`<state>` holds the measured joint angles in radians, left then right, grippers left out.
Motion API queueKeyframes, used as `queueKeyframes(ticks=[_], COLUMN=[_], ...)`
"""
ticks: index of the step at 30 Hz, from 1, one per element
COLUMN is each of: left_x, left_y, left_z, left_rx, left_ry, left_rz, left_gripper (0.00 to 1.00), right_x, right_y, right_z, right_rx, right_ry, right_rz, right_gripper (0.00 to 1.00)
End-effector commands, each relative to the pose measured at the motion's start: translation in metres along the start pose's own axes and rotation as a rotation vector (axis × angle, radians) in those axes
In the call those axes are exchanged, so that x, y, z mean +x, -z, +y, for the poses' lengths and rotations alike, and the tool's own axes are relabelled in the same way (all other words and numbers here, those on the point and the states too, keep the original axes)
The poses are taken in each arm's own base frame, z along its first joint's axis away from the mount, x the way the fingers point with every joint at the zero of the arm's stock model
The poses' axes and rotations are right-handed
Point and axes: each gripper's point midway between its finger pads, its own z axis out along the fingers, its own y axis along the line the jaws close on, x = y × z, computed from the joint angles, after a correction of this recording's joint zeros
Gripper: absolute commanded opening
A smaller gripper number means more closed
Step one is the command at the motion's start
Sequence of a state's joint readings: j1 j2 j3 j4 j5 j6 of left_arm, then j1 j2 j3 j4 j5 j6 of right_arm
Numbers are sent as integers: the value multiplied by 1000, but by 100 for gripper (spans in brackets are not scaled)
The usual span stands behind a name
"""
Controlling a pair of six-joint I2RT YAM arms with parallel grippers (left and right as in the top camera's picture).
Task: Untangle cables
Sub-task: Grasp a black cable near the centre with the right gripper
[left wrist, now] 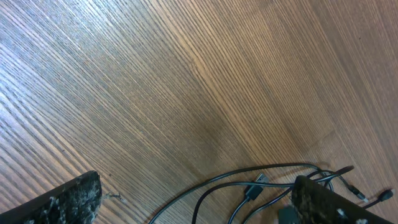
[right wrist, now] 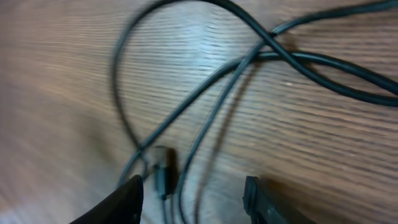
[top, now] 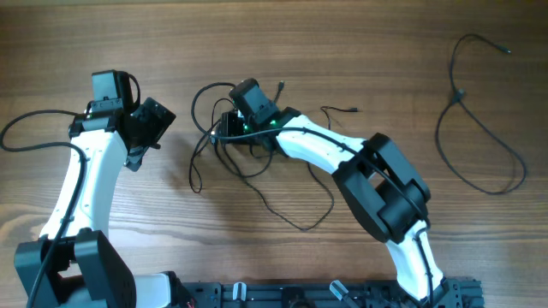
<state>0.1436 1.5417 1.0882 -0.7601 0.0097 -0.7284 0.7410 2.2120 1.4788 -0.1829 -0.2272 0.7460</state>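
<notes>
Counted two arms: left arm [top: 81, 184], right arm [top: 321, 145]. Counted two grippers: left gripper [top: 147, 128], right gripper [top: 227, 128]. Found one loose cable [top: 460, 94] alone at frame right. Found one tangle [top: 235, 162] at centre; could not count its strands. Saw one table [top: 360, 43].

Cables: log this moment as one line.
tangled cables: heaped mid-table | separate cable: apart, on the right arm's side | left gripper: open, empty, beside tangle | right gripper: half open, closing, strands between fingers
</notes>
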Motion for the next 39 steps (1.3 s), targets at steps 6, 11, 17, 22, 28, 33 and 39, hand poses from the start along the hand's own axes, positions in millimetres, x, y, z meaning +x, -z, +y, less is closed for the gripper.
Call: queueKeyframes(ticks=[6, 11, 17, 22, 28, 33, 39], left_x=[4, 4, 4, 4, 4, 4, 4], left_y=[-6, -6, -6, -6, -6, -6, -6], left_z=[4, 4, 4, 4, 4, 4, 4], left_rx=[-11, -11, -11, -11, -11, -11, -11], left_ry=[17, 17, 17, 17, 17, 17, 17], left_rz=[21, 21, 21, 21, 21, 21, 21], left_gripper=[100, 100, 100, 100, 100, 100, 100], right_x=[19, 25, 26, 22, 14, 15, 30], right_y=[-30, -39, -39, -18, 51, 104, 118], right_z=[-28, -27, -28, -4, 21, 37, 32], right_rx=[72, 114, 126, 20, -45, -110, -167], right_ry=[-29, 12, 44, 67, 72, 115, 70], right_rz=[33, -2, -8, 51, 119, 164, 281], right_gripper=[38, 34, 6, 4, 4, 4, 4])
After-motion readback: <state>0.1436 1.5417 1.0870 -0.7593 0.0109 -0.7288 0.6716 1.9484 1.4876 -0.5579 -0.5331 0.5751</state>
